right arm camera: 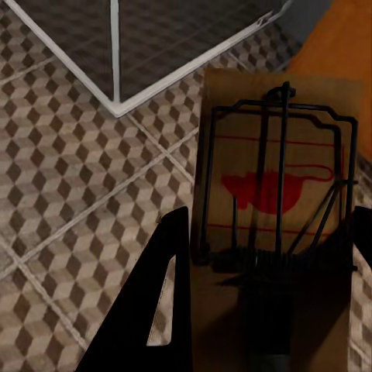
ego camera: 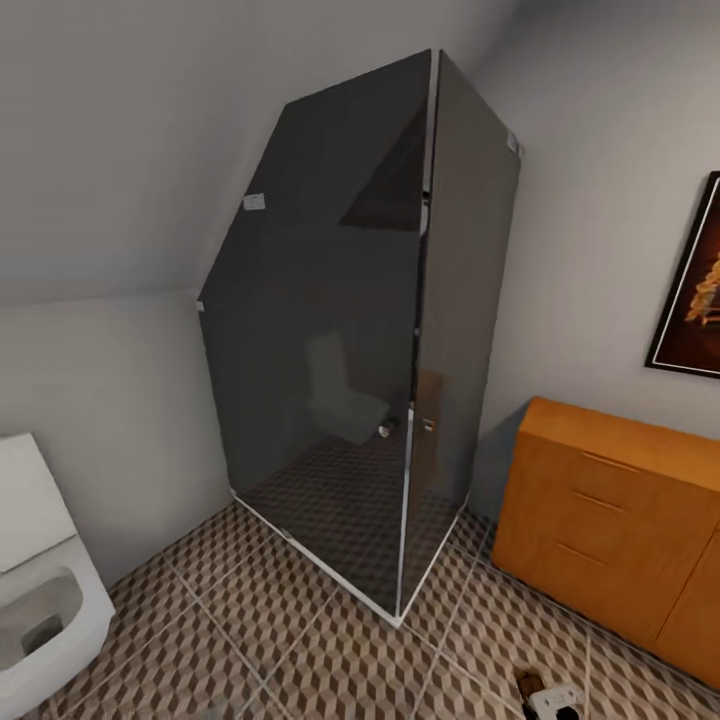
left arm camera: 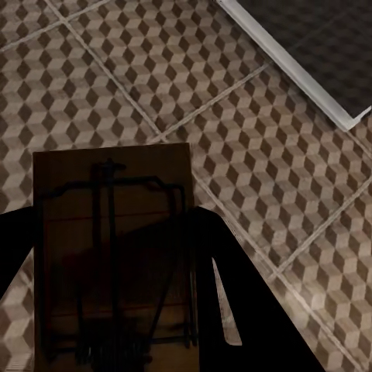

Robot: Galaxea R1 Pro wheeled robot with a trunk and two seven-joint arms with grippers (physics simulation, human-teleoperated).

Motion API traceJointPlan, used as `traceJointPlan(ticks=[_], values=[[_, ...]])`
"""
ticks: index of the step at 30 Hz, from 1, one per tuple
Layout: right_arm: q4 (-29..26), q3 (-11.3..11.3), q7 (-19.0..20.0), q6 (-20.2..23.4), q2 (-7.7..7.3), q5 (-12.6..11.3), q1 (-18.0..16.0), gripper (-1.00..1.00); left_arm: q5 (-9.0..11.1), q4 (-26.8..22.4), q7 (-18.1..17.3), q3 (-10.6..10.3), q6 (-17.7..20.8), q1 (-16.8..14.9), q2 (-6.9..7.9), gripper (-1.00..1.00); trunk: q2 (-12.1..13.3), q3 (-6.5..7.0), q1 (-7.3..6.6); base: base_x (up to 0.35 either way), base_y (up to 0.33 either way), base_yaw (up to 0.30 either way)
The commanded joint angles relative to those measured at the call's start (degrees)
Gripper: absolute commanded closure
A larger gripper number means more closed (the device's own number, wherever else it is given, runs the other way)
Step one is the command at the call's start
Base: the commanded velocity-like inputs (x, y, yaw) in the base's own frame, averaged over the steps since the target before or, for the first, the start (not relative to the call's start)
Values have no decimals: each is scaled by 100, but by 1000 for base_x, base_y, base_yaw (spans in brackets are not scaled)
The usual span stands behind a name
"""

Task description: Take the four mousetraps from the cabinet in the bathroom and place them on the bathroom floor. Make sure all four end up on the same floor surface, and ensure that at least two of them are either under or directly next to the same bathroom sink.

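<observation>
Left claw (left arm camera: pixel 116 310) clamped on mousetrap (left arm camera: pixel 112 248), right claw (right arm camera: pixel 267 310) on second mousetrap (right arm camera: pixel 279 194) — boards' long axes run along fingers, both above tiled floor (left arm camera: pixel 155 70). Cabinet (ego camera: pixel 610 520) right; sink unseen.

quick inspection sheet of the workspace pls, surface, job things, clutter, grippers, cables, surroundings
surface: bathroom floor, cube-pattern tiles with pale grout lines
job's things: one mousetrap between the left gripper's fingers; a second mousetrap, with a red mouse mark, between the right gripper's fingers; cabinet on the right by the wall, drawers shut
clutter: nothing seen
grippers: left gripper shut on its trap; right gripper shut on its trap; both above the tiles
cables: nothing seen
surroundings: dark glass shower enclosure in the corner, toilet at left, framed picture on the right wall
</observation>
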Motion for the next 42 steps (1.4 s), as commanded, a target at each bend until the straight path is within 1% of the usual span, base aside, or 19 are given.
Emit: traceJointPlan(ticks=[1, 42], values=[[19, 52, 52, -32, 2, -67, -4, 100, 39, 28, -17, -45, -36, -10, -2, 100, -5, -2, 2, 0, 0, 300], [19, 52, 67, -30, 2, -60, -4, 100, 43, 28, -17, -43, -36, -10, -1, 100, -5, -2, 2, 0, 0, 300]])
